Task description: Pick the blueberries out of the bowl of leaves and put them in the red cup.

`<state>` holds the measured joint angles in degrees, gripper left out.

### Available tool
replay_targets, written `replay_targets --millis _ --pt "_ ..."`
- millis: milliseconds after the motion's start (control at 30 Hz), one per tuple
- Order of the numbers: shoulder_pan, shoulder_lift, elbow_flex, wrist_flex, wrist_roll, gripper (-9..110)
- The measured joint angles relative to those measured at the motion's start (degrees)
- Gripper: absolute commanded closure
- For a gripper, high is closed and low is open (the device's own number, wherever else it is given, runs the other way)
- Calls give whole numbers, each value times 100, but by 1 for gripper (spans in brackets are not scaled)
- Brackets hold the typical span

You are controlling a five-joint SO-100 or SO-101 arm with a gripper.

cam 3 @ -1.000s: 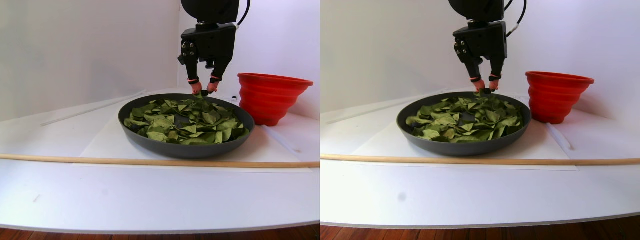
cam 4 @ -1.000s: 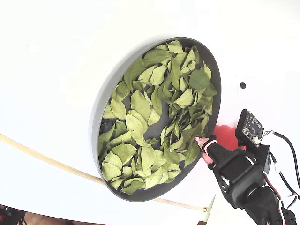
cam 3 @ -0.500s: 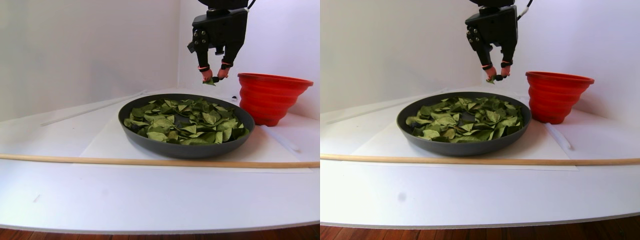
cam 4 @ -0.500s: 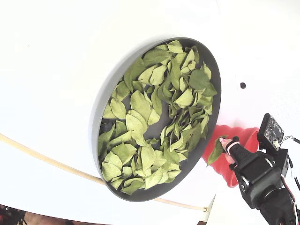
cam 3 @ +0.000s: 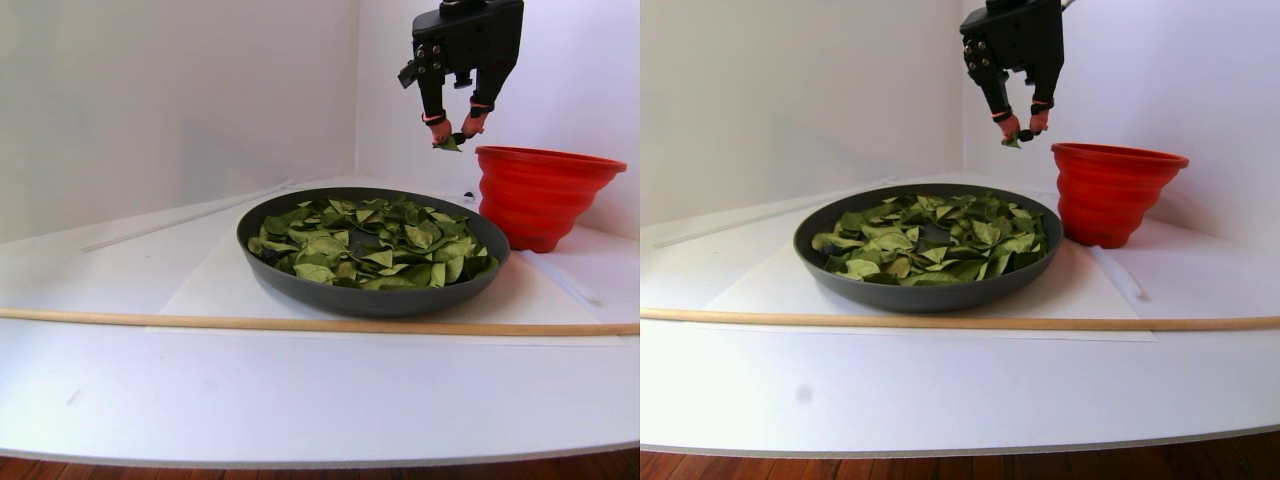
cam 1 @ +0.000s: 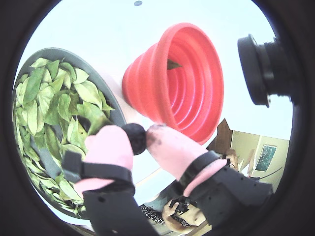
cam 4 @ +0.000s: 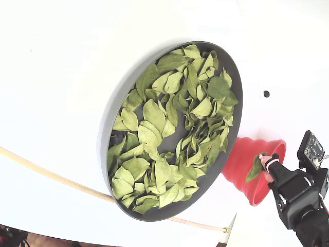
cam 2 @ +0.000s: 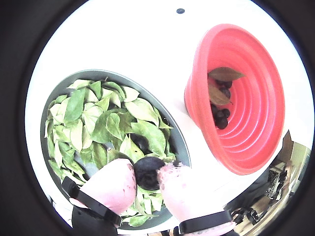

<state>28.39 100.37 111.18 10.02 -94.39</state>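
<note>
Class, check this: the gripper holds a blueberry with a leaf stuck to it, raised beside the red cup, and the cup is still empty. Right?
Not quite. The red cup already holds several blueberries and leaves, as a wrist view shows. The rest stands: the gripper holds a blueberry with a leaf.

Blueberry (cam 2: 148, 172): round, dark blue-black, pinched between pink fingertips (cam 2: 114, 183), held in air; green leaf (cam 4: 254, 169) hangs with it.
Red cup (cam 2: 244, 105): ribbed, stepped, flared rim, upright, just beside bowl. Inside: several dark berries (cam 2: 220, 118), two brownish leaves (cam 2: 224, 74).
Bowl (cam 4: 119, 94): wide, shallow, dark grey, flat on white table.
Leaves (cam 4: 154, 117): light green, oval, pointed, covering most of bowl floor; dark berry (cam 2: 142, 143) among them.
</note>
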Motion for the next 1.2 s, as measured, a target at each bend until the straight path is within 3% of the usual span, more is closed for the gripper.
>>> replay_targets --millis 1200 --pt "835 -949 -765 -316 -378 90"
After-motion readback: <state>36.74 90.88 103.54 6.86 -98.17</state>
